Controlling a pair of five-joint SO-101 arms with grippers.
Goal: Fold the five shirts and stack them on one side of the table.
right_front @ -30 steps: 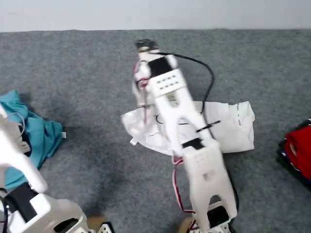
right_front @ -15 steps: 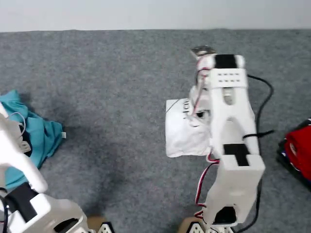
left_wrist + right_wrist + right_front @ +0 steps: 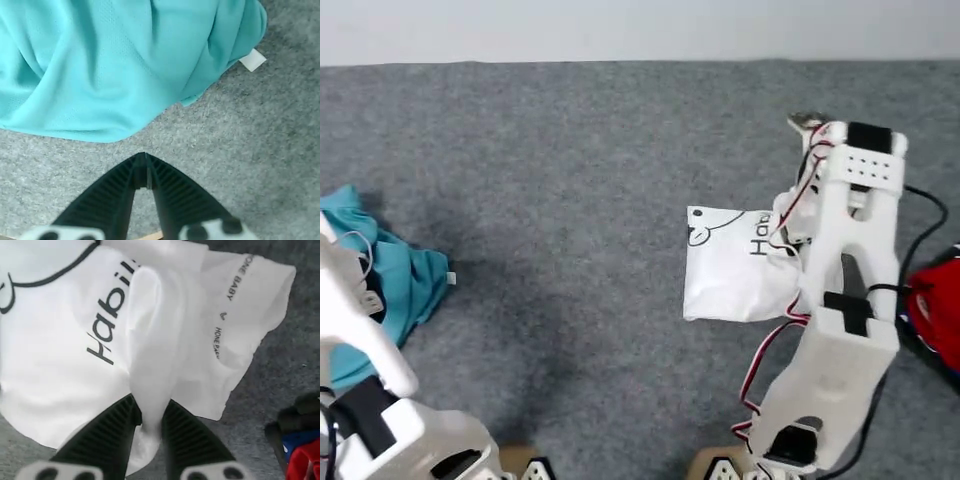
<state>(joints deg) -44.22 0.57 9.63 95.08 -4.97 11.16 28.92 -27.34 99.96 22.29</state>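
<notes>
High view: your white shirt (image 3: 735, 275) lies right of the bench's (image 3: 550, 150) middle, under the right arm; the teal shirt (image 3: 405, 275) is at the left edge.
Left wrist view: the left pincer (image 3: 145, 160) is pressed together, empty, just short of the teal shirt.
Right wrist view: the right pincer (image 3: 150, 412) pinches a ridge of white shirt.

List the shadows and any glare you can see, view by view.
High view: soft, diffuse shadows darken the grey table cover near the teal shirt, none hard-edged. Left wrist view: its folds hold dark creases, with a thin shadow under its edge. Right wrist view: the white shirt is brightest on the ridge pinched in the right gripper, print not washed out.
</notes>
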